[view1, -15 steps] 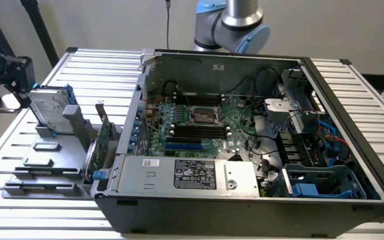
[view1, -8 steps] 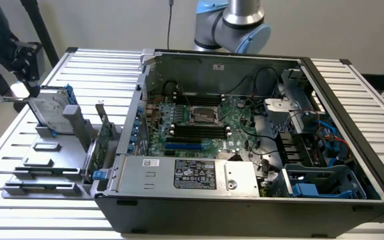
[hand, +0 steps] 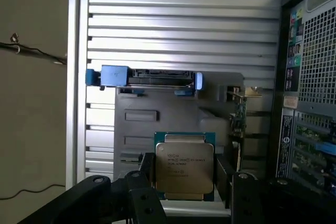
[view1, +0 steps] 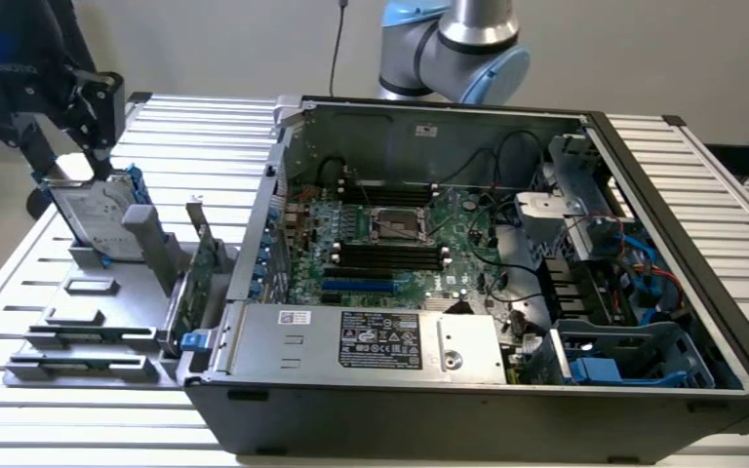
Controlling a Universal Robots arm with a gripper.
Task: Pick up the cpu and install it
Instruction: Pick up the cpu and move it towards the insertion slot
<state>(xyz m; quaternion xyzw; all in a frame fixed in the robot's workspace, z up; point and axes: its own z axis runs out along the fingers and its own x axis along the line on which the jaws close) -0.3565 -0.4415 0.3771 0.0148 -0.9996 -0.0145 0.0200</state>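
Holds the cpu (hand: 184,163) in the gripper (hand: 184,181), fingers (hand: 224,179) closed on two opposite edges, metal top turned toward the wrist camera. Hangs it over the grey tray (view1: 89,336) at the exterior view's left, outside the case (view1: 479,414), close by the upright hard drive (view1: 89,210)

Probably weighs little and does not flex: a thin, rigid plate with a smooth metal lid, likely slippery on its faces. Likely fragile on the hidden underside, the contact side, so better taken by the rim, as here, than by the flat faces. Offers only a narrow edge to grip, so could twist or slip under a loose hold or a knock

Around it on the tray: the hard drive with its blue brackets, a card (view1: 199,263) standing on edge just beside the case, several low holders. Inside the open case: the socket (view1: 397,226) near the middle of the board, well apart from the gripper, flanked by dark memory slots (view1: 388,258); a silver box (view1: 374,336) with a black label along the near wall; loose black cables (view1: 498,156) and a metal cage (view1: 583,185) toward the exterior view's right

Standing between cpu and socket: the card and the case's side wall. Cannot tell the socket's frame open or shut from here
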